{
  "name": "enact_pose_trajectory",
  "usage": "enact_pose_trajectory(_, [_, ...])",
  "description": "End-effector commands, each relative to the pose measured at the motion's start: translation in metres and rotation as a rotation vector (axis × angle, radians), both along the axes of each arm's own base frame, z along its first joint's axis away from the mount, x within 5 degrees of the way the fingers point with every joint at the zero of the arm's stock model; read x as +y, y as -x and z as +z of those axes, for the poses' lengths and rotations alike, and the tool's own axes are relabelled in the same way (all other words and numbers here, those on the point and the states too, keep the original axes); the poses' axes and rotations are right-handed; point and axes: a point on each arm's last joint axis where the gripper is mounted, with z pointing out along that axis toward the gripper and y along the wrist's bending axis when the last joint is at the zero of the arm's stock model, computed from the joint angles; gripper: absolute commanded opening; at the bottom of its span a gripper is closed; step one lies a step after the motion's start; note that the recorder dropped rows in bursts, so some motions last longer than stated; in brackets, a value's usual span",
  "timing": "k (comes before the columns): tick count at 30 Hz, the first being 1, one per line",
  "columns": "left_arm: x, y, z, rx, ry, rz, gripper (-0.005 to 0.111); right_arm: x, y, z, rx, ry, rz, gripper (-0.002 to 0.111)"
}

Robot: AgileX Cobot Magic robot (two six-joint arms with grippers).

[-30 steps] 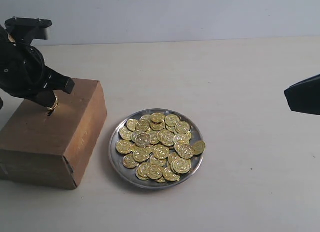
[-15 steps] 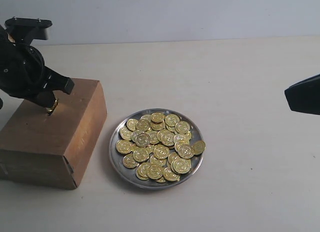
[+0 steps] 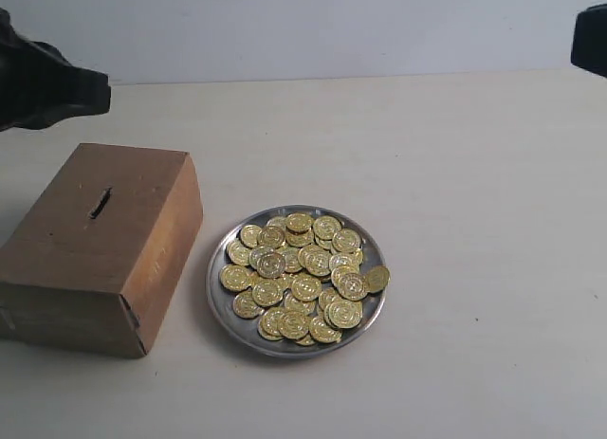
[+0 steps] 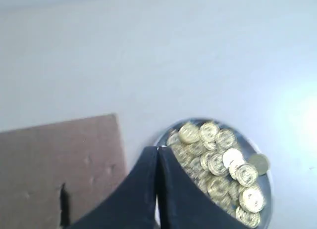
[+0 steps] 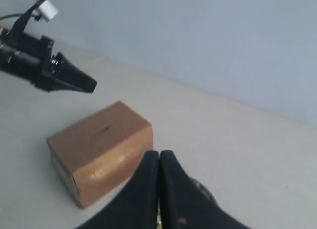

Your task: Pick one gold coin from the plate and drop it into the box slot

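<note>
Left gripper [image 4: 157,153] hangs raised with its fingers pressed together and, so far as we can see, nothing between them. Nearest beneath it we find the box [image 3: 90,254]. Its slot [image 3: 100,203] lies slightly slanted in the top face, with no coin lodged in it. Beyond the box, on the side toward the right gripper [image 5: 159,155], sits the plate [image 3: 217,297], just beside the box but apart from it, carrying the heaped gold coins [image 3: 299,273].

We judge the step in hand to be the rise away from the box after pushing a coin through the slot. For the next coin, we advise spreading the fingers before descent and taking the outlying coin [image 3: 377,278] on the heap's far side from the left gripper. It overlaps few neighbours there, so only one should be pinched.

The plate's raised rim and the box wall nearest it are the edges to respect; the gap between them is narrow. Farther out, the table [image 3: 465,173] offers wide room. The right gripper, likewise pressed together, hangs well apart.
</note>
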Motion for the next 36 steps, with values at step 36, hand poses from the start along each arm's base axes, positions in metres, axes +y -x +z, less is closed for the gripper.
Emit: enact_pose_trajectory(36, [0.060, 0.145, -0.108, -0.410, 0.246, -0.075, 0.002, -0.030, 0.034, -0.158, -0.008, -0.200, 0.020, 0.000])
